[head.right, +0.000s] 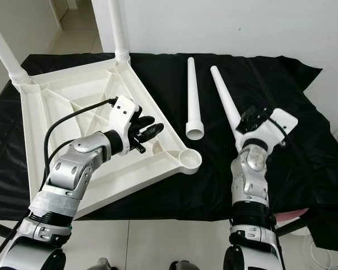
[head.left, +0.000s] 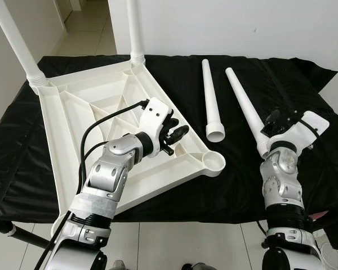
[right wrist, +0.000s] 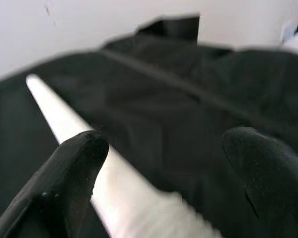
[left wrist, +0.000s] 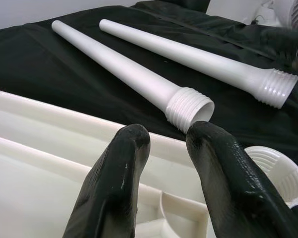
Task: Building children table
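Observation:
A white table top (head.left: 73, 112) lies upside down on a black cloth, with two white legs (head.left: 136, 28) screwed into its far corners. Two loose legs lie to the right, one (head.left: 210, 101) nearer the top and one (head.left: 245, 107) further right. My left gripper (head.left: 180, 132) hovers over the top's near right rim, short of the empty corner socket (head.left: 214, 162); its fingers stand a little apart, holding nothing. My right gripper (head.left: 270, 121) is open above the thick end of the right-hand loose leg (right wrist: 64, 119), which lies below its spread fingers (right wrist: 74, 163).
The black cloth (head.left: 304, 169) covers a low surface whose front edge runs just before my arms, with tiled floor below. A white wall stands behind. The near left corner of the table top overhangs the front edge.

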Robot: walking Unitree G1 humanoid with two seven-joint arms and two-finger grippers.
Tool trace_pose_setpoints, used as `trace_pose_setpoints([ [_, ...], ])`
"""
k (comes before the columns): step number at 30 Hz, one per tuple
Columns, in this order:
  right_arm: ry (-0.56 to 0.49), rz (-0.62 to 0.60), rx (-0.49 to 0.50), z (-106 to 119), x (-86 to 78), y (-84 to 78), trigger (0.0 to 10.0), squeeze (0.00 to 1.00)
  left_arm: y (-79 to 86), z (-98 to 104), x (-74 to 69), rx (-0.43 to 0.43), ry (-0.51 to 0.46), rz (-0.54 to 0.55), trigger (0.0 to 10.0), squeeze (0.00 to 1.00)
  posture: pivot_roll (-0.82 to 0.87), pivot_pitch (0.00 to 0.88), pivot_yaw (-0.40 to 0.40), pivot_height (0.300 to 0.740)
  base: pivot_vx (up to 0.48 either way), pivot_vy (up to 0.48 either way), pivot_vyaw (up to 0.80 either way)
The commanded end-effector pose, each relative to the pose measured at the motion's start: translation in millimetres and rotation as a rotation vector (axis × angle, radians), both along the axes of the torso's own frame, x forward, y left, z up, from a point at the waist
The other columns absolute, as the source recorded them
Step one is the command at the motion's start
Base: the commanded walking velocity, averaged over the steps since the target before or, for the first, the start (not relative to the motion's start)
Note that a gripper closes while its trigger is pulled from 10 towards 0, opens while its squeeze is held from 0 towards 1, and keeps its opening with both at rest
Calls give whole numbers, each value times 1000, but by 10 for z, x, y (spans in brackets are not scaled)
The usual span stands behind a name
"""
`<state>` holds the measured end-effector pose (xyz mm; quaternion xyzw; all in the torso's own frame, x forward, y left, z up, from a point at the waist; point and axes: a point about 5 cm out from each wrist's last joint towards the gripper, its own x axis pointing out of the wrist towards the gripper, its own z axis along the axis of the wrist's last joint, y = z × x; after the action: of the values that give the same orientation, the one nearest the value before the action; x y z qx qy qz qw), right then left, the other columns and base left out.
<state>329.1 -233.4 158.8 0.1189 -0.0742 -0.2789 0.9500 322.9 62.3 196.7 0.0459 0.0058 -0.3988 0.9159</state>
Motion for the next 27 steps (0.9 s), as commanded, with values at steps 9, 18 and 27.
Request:
trace_pose_setpoints([
  [9,160,37,22,-361,-71,86,10000,0,21,15,-1,-1,2,59,10000,0,48,71,14,740,0,0,0],
  [18,227,142,-79,-475,-53,63,10000,0,-14,23,-26,-7,5,53,10000,0,49,74,14,740,0,0,0],
  [27,212,288,-191,-478,-8,-23,10000,0,-105,-18,-177,1,13,-41,10000,0,59,92,-3,740,0,0,0],
])
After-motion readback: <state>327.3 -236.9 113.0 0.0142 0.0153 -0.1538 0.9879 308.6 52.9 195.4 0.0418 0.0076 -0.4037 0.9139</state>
